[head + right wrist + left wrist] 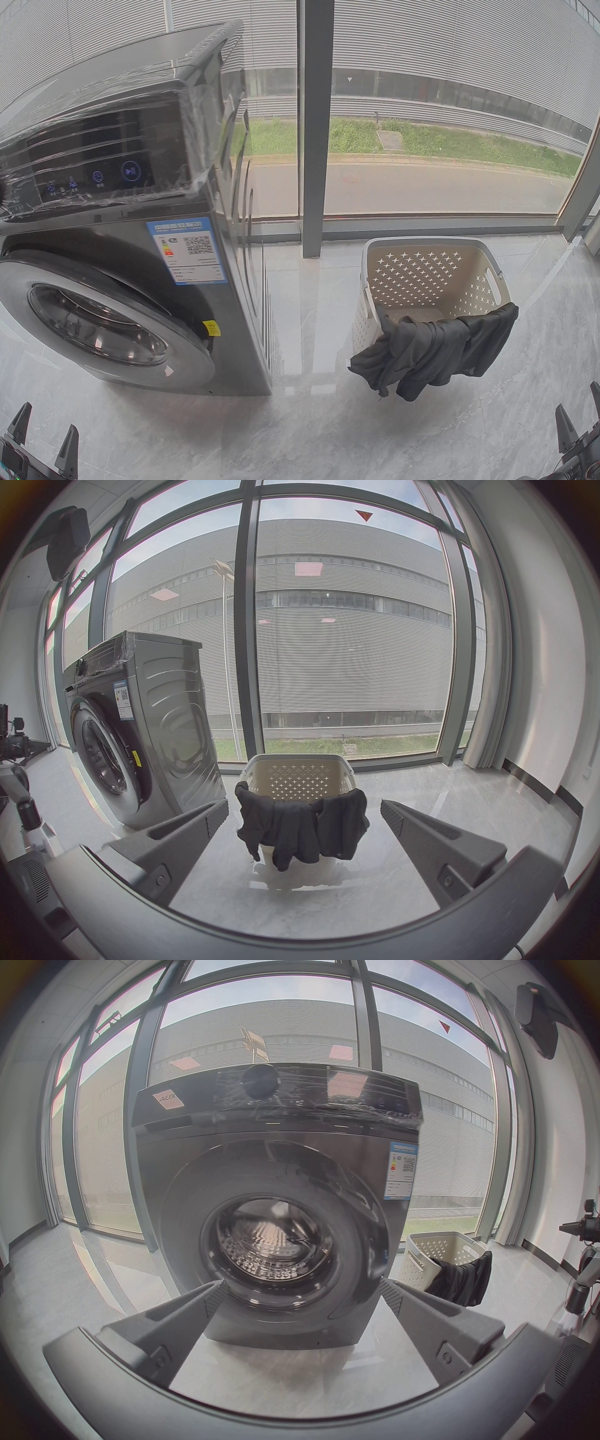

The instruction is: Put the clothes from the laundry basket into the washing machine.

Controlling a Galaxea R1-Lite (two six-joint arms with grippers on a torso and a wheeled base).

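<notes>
Holds left tool [49, 417] and right tool [578, 397] spread and low, ready to pinch clothes [437, 350] draped over the laundry basket [431, 269] rim.

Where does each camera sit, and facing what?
Head view: from the head, down onto grey front-loading washing machine and white perforated plastic laundry basket; left gripper, right gripper low.
Left wrist view: faces the machine; own open fingers.
Right wrist view: faces the basket's dark clothes; own open fingers.
All share machine and basket.
</notes>
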